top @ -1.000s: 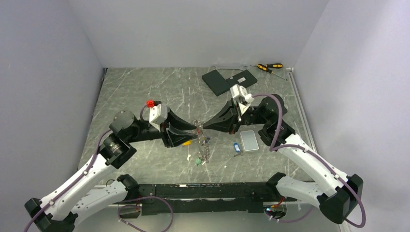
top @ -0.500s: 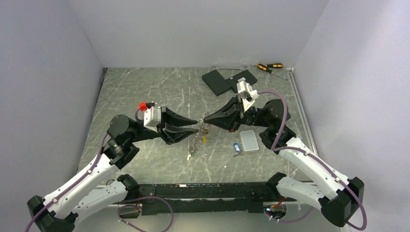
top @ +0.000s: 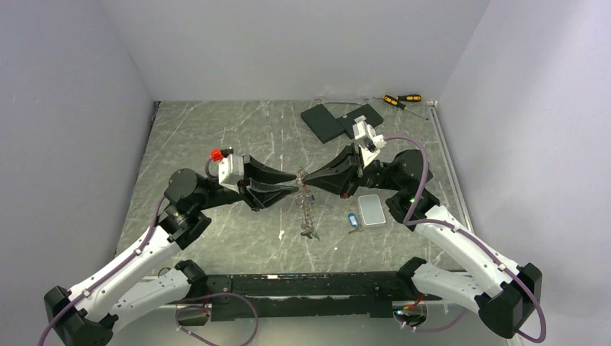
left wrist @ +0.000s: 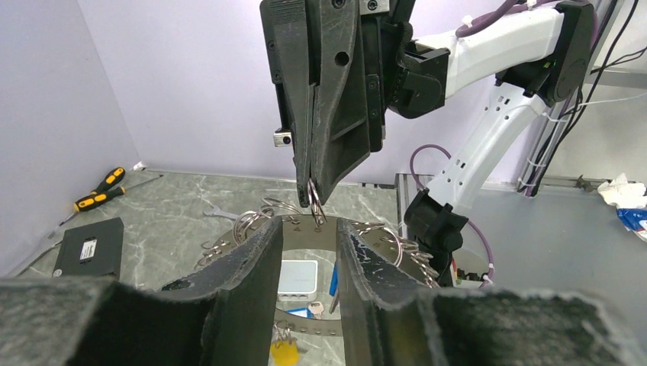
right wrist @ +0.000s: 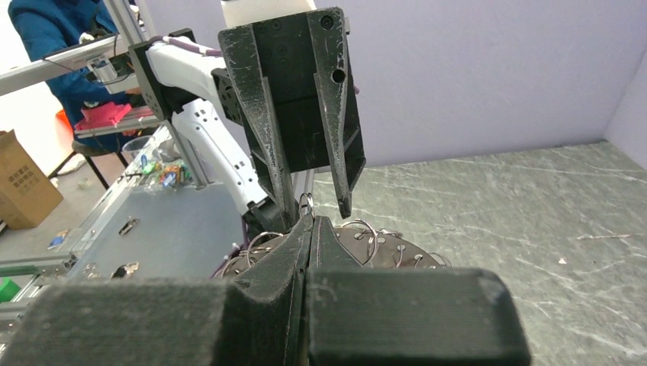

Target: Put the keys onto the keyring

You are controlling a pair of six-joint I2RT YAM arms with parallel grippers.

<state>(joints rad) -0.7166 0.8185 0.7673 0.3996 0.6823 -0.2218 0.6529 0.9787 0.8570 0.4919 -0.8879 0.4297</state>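
keyring [top: 308,211] hangs off pinched right tool [top: 303,178] — left tool [top: 294,182] parted

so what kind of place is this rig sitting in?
Probably a robotics lab work cell: a marbled tabletop boxed in by plain walls, with aluminium framing and a cardboard box outside it.

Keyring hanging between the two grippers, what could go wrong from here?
The right gripper pinches the keyring only at its very tips, so the bunch may slip and drop. The left gripper, open, straddles those tips and could knock them when closing.
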